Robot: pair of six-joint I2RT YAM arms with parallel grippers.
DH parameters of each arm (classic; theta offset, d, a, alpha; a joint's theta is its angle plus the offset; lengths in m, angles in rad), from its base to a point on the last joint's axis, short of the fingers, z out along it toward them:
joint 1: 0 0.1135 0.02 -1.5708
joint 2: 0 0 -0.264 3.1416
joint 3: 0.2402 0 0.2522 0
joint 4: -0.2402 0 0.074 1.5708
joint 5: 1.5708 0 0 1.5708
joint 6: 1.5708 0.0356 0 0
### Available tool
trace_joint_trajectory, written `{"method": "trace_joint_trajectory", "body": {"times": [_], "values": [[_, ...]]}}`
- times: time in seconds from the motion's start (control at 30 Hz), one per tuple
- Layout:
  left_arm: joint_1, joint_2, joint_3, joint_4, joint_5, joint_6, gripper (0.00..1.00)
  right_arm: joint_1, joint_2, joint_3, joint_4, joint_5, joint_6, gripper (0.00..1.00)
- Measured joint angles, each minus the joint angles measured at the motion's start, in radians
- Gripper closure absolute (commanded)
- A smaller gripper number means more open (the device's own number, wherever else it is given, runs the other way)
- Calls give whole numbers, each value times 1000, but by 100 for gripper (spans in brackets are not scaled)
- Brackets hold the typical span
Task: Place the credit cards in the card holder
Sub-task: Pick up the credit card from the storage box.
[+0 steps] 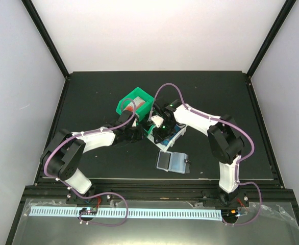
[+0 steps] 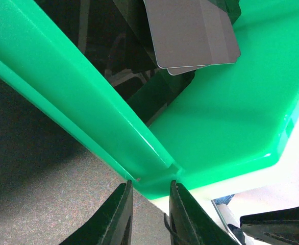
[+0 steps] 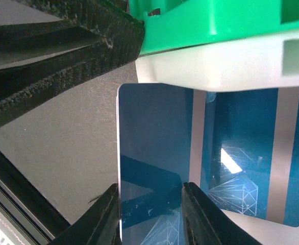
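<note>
Black table [image 1: 88, 92] is bearing an open, seemingly unfilled card holder [image 1: 172, 162] in front of the right gripper [image 3: 150, 188], half-open astride a blue credit card [image 3: 154, 138], left gripper [image 2: 149, 186] narrowly parted, holds unclear.

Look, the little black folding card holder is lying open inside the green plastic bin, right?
Not quite. The small black folding card holder is lying open, but it is not inside the green plastic bin. It rests on the dark table, nearer the arm bases than the bin is. The top external view shows this.
</note>
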Motion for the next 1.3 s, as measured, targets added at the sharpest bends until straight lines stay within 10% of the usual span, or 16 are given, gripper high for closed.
{"method": "trace_joint_trajectory", "body": {"times": [0.83, 1.3], "values": [[-8, 8, 0, 7, -5, -7, 75, 2, -43, -5, -2, 150, 20, 97], [-10, -135, 2, 13, 20, 8, 31, -87, -181, -21, 25, 128, 41, 99]]}}
